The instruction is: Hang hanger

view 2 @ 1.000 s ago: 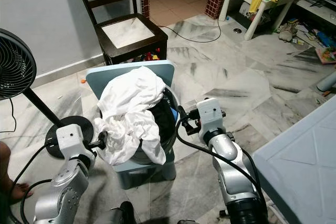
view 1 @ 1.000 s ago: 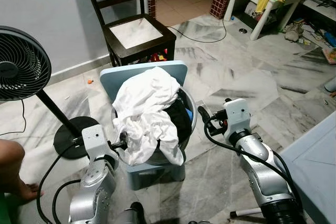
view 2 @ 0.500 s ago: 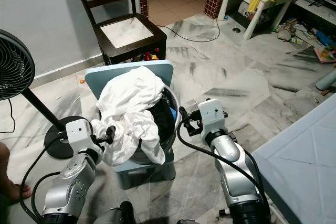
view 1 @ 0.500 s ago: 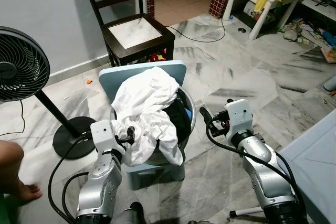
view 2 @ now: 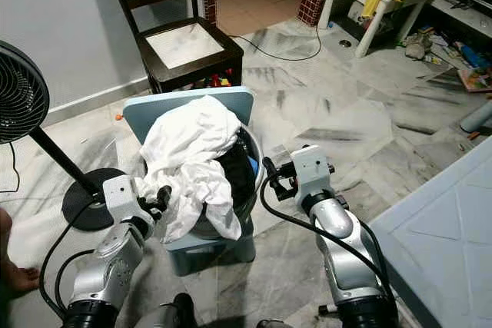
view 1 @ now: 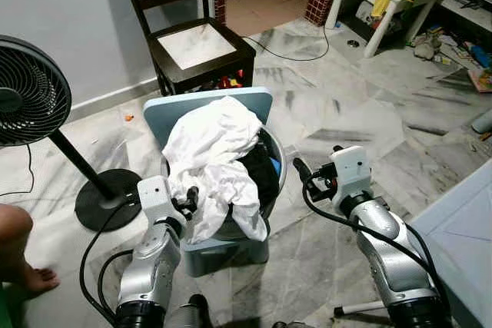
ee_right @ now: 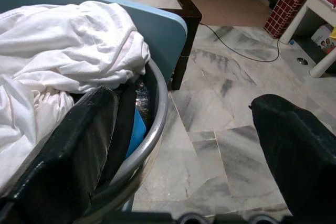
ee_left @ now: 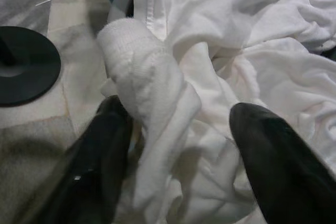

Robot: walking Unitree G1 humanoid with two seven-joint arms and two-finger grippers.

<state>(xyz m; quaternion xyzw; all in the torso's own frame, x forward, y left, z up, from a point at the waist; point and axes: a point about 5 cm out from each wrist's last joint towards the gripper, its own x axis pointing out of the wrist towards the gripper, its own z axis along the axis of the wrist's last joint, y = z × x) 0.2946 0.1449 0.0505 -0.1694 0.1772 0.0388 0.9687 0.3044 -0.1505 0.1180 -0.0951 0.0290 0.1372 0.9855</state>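
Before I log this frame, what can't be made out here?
- Hanger: I cannot find one; the white laundry covers most of the basin.
- Basin contents: dark and blue items at the rim, mostly buried, in the right wrist view.
- Left tool: open around a white fold, contact unclear.
- Person's foot: cut off by the left edge.

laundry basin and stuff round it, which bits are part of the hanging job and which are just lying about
Part of the job:
- white cloth, heaped over the metal basin
- left gripper, fingers open around a fold of it
- right gripper, open beside the basin rim

Lying about:
- dark chair
- standing fan
- white table
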